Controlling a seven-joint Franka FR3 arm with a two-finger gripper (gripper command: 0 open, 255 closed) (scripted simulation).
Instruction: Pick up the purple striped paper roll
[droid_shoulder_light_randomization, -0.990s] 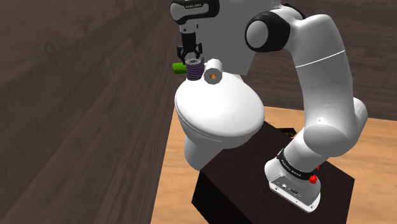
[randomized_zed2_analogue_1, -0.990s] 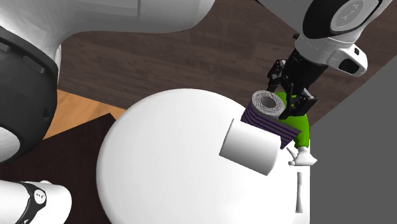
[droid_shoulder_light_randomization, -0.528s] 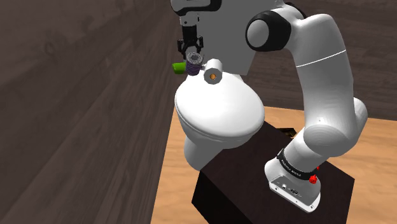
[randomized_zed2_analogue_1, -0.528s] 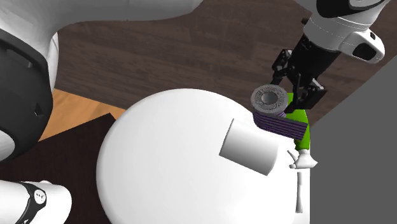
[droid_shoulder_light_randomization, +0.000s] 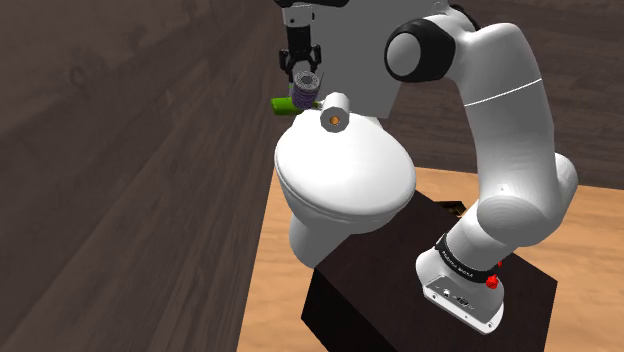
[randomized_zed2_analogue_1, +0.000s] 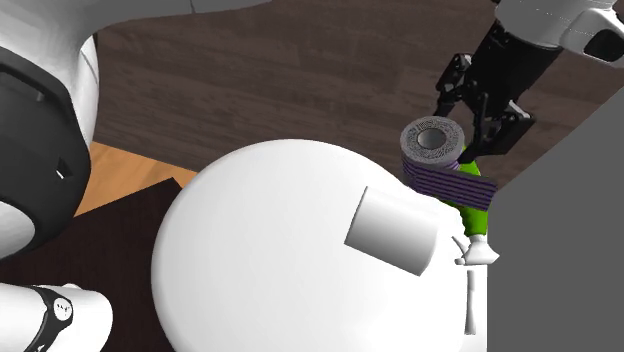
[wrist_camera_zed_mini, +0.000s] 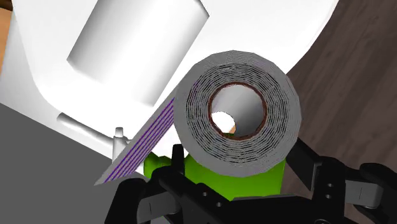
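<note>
Purple striped paper roll (randomized_zed2_analogue_1: 438, 160) is clamped in the black gripper (randomized_zed2_analogue_1: 478, 140), one finger on each side, and hangs clear of any surface. The roll's axis runs roughly along the gripper. The wrist view looks straight at the grey end face and down the brown core. A loose tail sheet (wrist_camera_zed_mini: 140, 149) with purple stripes peels off one side of the roll.

The roll sits above the back end of the white toilet (droid_shoulder_light_randomization: 345, 175), close to the dark wood-plank wall (droid_shoulder_light_randomization: 130, 150). A green object (randomized_zed2_analogue_1: 472, 195) is directly below and behind the roll. I can't tell what it is.

A plain white roll (randomized_zed2_analogue_1: 393, 232) lies on its side on the closed toilet lid, just beside the held roll and not touching it. The shoulder view shows its orange core.

The arm reaches up and over the toilet from the dark box stand (droid_shoulder_light_randomization: 400, 295) on the wooden floor (droid_shoulder_light_randomization: 285, 250).
</note>
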